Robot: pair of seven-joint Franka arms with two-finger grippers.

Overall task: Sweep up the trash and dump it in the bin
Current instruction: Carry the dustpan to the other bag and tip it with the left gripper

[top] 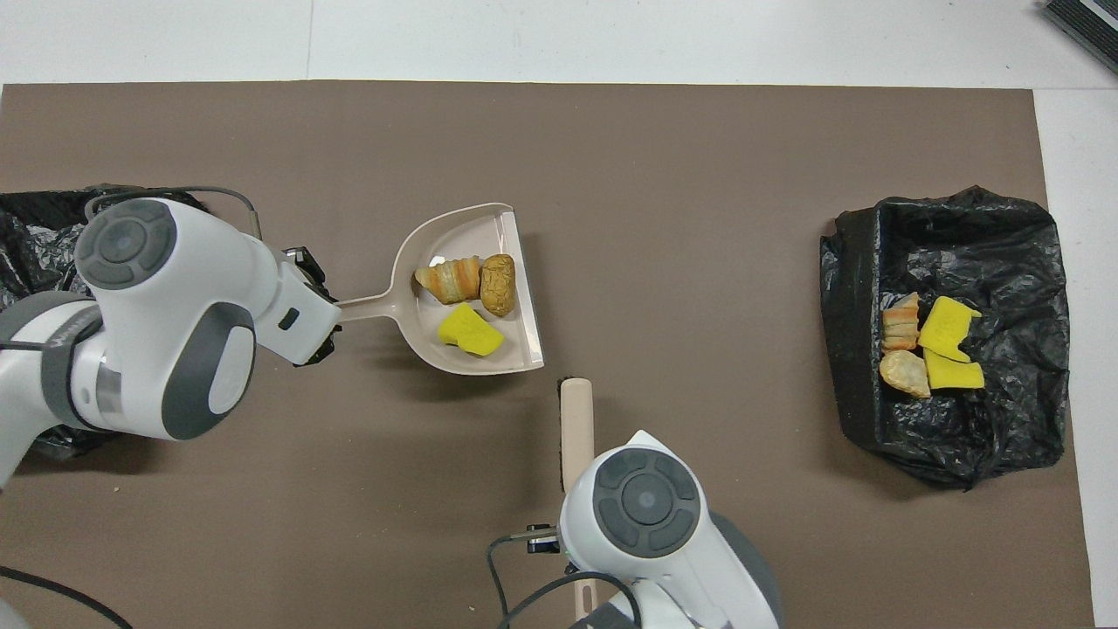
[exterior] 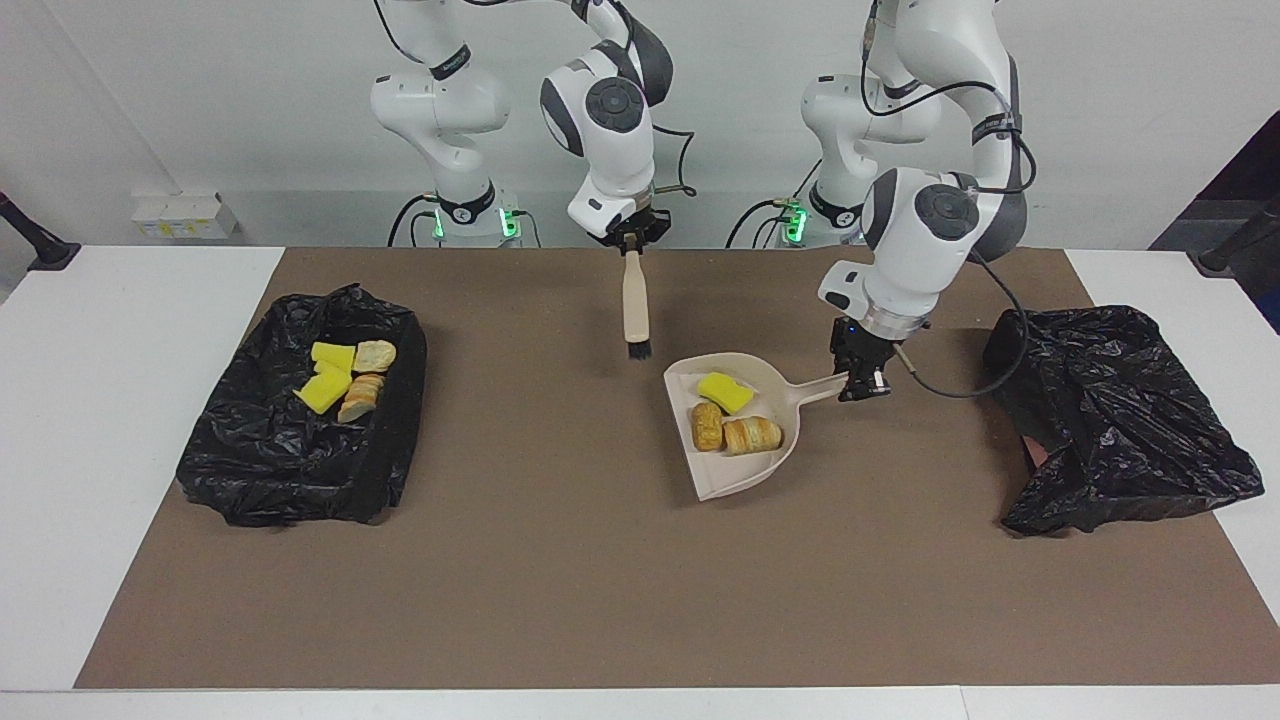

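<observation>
A brown mat covers the tabletop. My left gripper is clamped on the dustpan handle, three scraps aboard, mid-mat; tilting could spill them short of the bag at the mat's edge. My right gripper grips the brush, moving.

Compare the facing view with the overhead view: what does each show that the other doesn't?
Facing only: both arm bases, and the right pincer shut on the hanging brush.
Overhead only: the right arm's wrist covers that grip.
Both: the left pincer holding the dustpan with three scraps, four more scraps in the open bin, and the second black bag.
</observation>
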